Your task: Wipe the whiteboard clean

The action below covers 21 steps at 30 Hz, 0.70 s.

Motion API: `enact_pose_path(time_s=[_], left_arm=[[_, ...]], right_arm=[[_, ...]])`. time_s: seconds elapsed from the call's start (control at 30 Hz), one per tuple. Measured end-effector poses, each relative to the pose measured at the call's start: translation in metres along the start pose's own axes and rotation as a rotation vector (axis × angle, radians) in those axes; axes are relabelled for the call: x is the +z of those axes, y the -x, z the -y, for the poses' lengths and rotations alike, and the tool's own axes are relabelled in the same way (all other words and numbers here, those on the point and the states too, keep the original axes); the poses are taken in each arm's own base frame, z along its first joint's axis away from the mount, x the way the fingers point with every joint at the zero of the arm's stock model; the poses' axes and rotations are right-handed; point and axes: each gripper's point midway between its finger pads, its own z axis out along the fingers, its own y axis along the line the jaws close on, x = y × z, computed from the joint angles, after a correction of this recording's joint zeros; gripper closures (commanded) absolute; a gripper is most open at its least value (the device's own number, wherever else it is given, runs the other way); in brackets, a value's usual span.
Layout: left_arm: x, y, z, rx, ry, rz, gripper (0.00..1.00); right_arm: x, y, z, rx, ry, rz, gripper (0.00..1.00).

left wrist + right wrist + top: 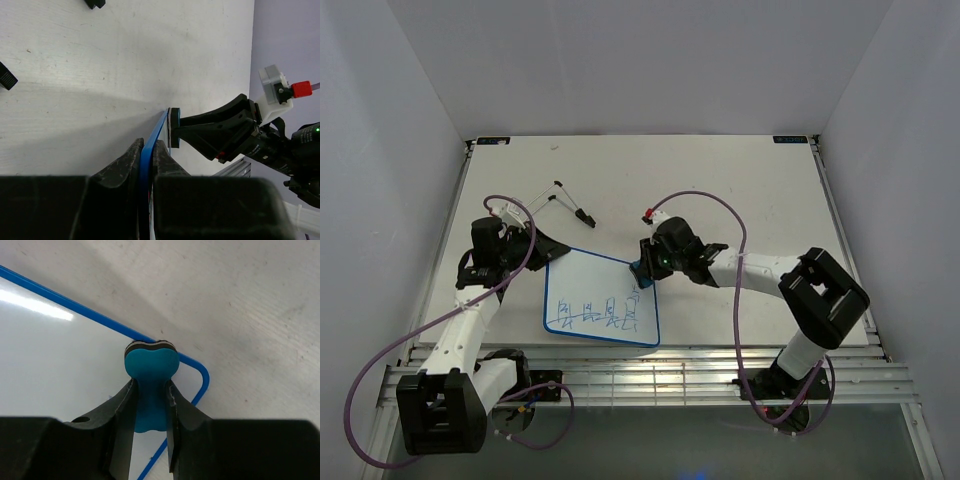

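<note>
The whiteboard point(592, 290) is held up tilted at the table's near middle, white with a blue rim and blue scribbles point(595, 314) along its near edge. My left gripper point(535, 258) is shut on the board's left rim, seen edge-on in the left wrist view point(148, 155). My right gripper point(648, 268) is shut on the blue bone-shaped eraser point(150, 371), which presses on the board's far right corner point(200, 374). The eraser also shows in the left wrist view point(174, 128).
A thin black stand-like object point(565, 198) lies on the table behind the board. A slatted metal rail point(650, 375) runs along the near edge. Grey walls close in both sides.
</note>
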Motion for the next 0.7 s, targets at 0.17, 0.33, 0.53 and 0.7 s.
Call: enact_pose_path(time_s=[0.17,0.33,0.53,0.7], left_arm=[[0.000,0.000,0.001,-0.001,-0.002,0.001,1.00],[0.000,0.000,0.001,-0.003,-0.002,0.002,1.00],[0.000,0.001,0.000,-0.004,0.001,0.004,1.00],[0.000,0.001,-0.001,-0.005,0.007,0.005,1.00]], right_arm=[[-0.006,-0.011,0.007,0.004,-0.016,-0.015,0.92],[-0.013,-0.016,-0.016,-0.012,0.055,-0.033,0.92],[-0.028,-0.016,-0.100,-0.084,0.273,0.026,0.92],[-0.029,-0.021,-0.099,-0.051,0.293,0.073,0.92]])
